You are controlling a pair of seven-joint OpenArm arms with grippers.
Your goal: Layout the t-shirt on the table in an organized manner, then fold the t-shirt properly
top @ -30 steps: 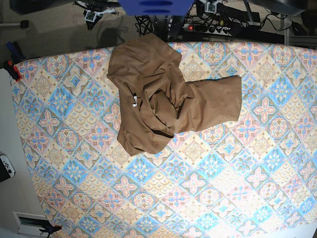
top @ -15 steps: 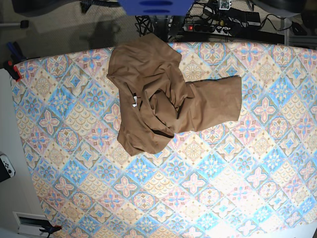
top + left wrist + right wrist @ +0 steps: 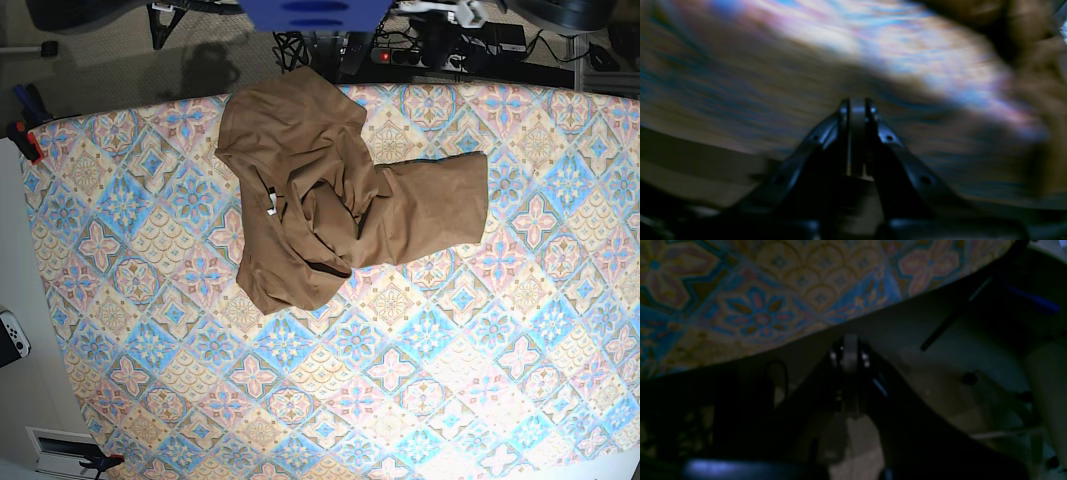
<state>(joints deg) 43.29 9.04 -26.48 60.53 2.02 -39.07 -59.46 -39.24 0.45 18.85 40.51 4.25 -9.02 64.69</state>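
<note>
A crumpled tan t-shirt (image 3: 335, 190) lies bunched on the far half of the patterned tabletop (image 3: 420, 380), one part spreading flat toward the right of the base view and a small white tag (image 3: 271, 208) showing among the folds. The left pincer (image 3: 857, 106), pressed together and holding nothing, appears against a heavily blurred view of the tabletop, with brown cloth at the upper right. The right pincer (image 3: 849, 351), also pressed together and empty, sits just off the tabletop's edge, over the dim floor (image 3: 940, 373) beyond.
</note>
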